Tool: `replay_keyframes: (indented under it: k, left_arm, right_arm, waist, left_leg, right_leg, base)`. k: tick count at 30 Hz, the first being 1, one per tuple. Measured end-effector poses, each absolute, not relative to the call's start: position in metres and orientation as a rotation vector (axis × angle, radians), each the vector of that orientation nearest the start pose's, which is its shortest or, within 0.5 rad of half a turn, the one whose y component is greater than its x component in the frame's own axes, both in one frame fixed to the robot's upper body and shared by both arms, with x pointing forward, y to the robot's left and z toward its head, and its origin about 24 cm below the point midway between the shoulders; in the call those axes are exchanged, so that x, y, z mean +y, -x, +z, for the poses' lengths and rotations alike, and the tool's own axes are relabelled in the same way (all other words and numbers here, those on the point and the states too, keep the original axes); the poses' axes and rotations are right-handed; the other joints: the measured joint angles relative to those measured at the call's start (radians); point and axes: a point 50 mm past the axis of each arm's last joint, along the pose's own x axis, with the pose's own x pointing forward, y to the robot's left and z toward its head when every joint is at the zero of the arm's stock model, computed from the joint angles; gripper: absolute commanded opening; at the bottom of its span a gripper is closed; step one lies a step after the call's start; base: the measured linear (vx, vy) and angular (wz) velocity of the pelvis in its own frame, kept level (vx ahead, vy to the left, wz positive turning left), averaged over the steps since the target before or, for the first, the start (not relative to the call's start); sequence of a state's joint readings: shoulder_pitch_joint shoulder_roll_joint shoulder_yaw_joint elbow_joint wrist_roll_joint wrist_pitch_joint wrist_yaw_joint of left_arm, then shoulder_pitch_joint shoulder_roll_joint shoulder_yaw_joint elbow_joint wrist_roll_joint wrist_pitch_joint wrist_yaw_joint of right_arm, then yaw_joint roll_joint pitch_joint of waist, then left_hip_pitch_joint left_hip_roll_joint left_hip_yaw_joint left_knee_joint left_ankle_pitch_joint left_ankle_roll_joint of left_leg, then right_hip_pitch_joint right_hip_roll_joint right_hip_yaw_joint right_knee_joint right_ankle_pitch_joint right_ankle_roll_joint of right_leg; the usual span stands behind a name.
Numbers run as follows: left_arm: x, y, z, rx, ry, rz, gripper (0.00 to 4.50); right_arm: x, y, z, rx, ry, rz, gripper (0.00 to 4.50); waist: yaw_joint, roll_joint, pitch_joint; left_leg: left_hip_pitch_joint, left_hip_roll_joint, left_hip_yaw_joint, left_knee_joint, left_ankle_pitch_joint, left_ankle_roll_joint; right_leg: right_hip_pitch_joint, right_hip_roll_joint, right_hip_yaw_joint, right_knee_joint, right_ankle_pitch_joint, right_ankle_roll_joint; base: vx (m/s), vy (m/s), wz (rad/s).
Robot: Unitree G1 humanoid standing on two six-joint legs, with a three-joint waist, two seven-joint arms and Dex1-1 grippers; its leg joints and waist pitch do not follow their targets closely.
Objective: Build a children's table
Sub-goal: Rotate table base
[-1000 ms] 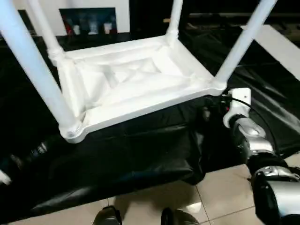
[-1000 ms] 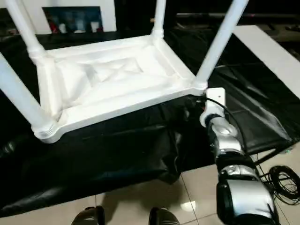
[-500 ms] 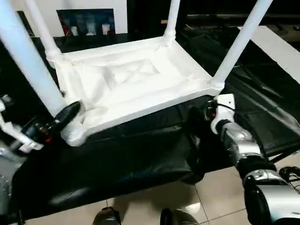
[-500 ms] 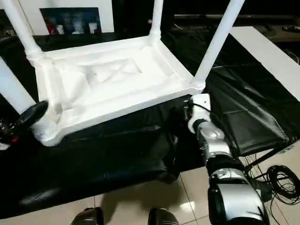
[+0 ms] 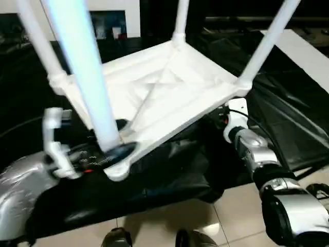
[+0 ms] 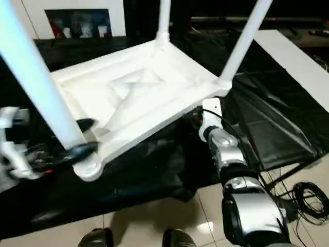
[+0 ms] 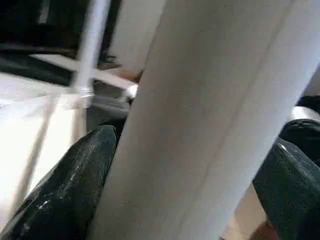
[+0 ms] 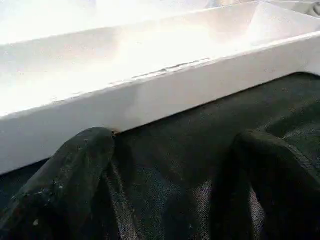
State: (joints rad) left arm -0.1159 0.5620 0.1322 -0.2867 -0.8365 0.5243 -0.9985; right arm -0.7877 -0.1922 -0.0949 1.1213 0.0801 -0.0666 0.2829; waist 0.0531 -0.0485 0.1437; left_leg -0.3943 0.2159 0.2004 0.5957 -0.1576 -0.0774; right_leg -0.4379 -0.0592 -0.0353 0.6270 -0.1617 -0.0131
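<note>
The children's table (image 5: 169, 87) lies upside down on a black-covered platform, its ribbed underside up and all of its white legs standing in the corner sockets. My left gripper (image 5: 115, 138) is open at the base of the nearest leg (image 5: 82, 67), one black finger (image 7: 75, 185) on each side of it and close against it. My right gripper (image 8: 170, 165) is open over the black sheet just below the table top's rim (image 8: 150, 95), beside the near right corner (image 5: 240, 91), with nothing between its fingers.
A black sheet (image 5: 169, 170) covers the low platform and hangs over its front edge. Tiled floor (image 5: 169, 221) and my feet (image 5: 118, 237) lie in front. Cables (image 6: 308, 198) lie on the floor at right. A white board (image 5: 308, 51) lies at the far right.
My left arm has come in from the left and its fingers now straddle the nearest leg. The table has turned, its near left corner swinging right and toward me. The right gripper stays by its corner.
</note>
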Motion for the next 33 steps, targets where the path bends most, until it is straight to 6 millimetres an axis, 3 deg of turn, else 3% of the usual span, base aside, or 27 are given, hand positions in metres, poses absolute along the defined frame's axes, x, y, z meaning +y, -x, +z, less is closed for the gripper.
replay_keyframes:
  k: [15, 24, 33]
  left_arm:
    - [0.107, -0.258, 0.150, -0.074, 0.213, -1.420, 4.41]
    - [0.083, -0.274, 0.144, -0.113, 0.141, -1.387, 4.41]
    - [0.071, -0.285, 0.141, -0.135, 0.101, -1.344, 4.41]
  right_arm:
    - [-0.120, -0.369, 0.037, 0.284, 0.018, 0.423, 4.50]
    - [-0.100, -0.365, 0.036, 0.275, 0.020, 0.513, 4.50]
    - [-0.089, -0.361, 0.035, 0.268, 0.005, 0.614, 4.50]
  waist:
    - [-0.024, -0.001, 0.000]
    - [-0.023, -0.001, -0.001]
    - [-0.021, -0.001, -0.001]
  left_leg:
    - [0.005, 0.000, -0.003, 0.000, 0.003, -0.005]
    - [0.007, 0.001, -0.002, 0.000, 0.003, -0.005]
    - [0.008, 0.001, -0.003, 0.000, 0.003, -0.005]
  right_leg:
    - [0.000, 0.001, -0.002, 0.003, 0.001, -0.001]
    - [0.000, 0.001, -0.001, 0.003, 0.002, -0.003]
    - [0.000, 0.001, -0.003, 0.002, 0.003, -0.004]
  base:
    - [0.000, 0.000, 0.00]
    - [0.000, 0.000, 0.00]
    - [0.000, 0.000, 0.00]
